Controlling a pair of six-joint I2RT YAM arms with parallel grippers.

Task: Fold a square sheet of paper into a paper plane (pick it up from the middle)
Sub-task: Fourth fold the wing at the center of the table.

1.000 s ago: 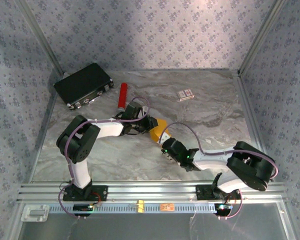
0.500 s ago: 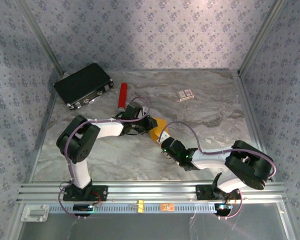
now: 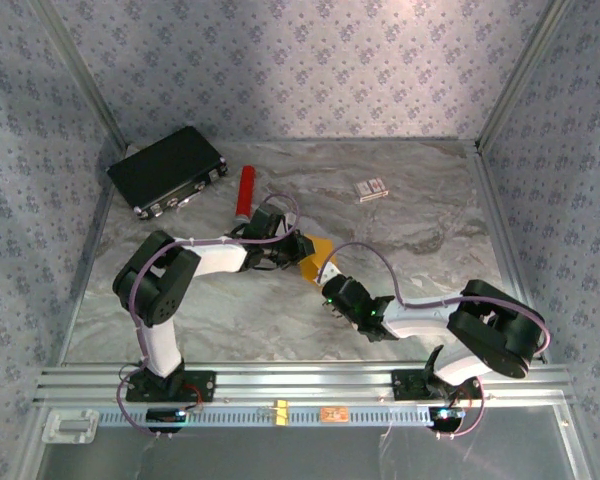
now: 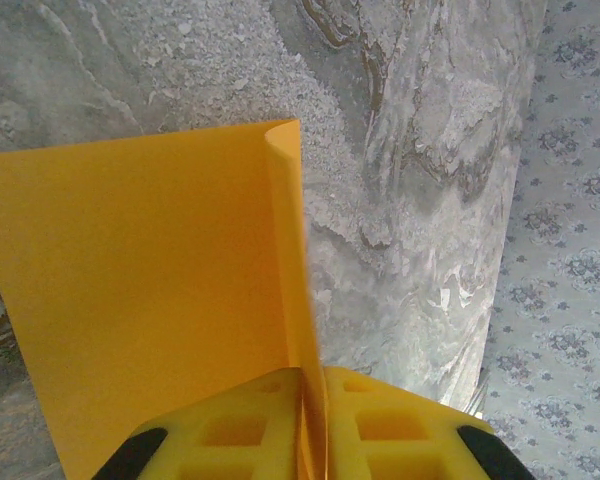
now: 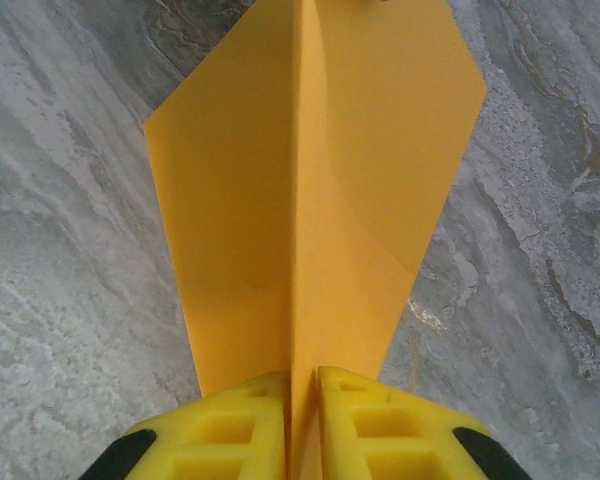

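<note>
Starting from the broad grey desk point(image 3: 420, 230), hard, smooth and veined like marble, we judge the work to be at its first fold. The paper is gathered into a raised centre ridge and there is no dart shape yet. Next, that ridge needs pressing down into one sharp crease. This calls for both hands to bring the halves together with edges matched, and gently, since such thin stock would slip or tear.

At the far left lies a black case point(image 3: 168, 168), flat and rectangular with silvery fittings along one edge, well apart from the work. In the middle of the desk sits the square sheet of paper point(image 3: 316, 264), plain, matte and orange-yellow. In the left wrist view one panel point(image 4: 150, 290) lies flat to the left of the ridge, and the upright part curls over at its far end. In the right wrist view two smooth panels point(image 5: 370, 150) spread from the ridge with straight edges and angled corners.

A slim red cylinder point(image 3: 245, 192) lies just far of the left arm, near the case. A small white-and-red box point(image 3: 372, 188) rests far and to the right.

Smallest are the hands, moulded yellow plastic with square recesses. We see the left hand point(image 4: 313, 420) clenched on the ridge from the left. The right hand point(image 5: 302, 420) is clenched on the same ridge from the near right.
</note>
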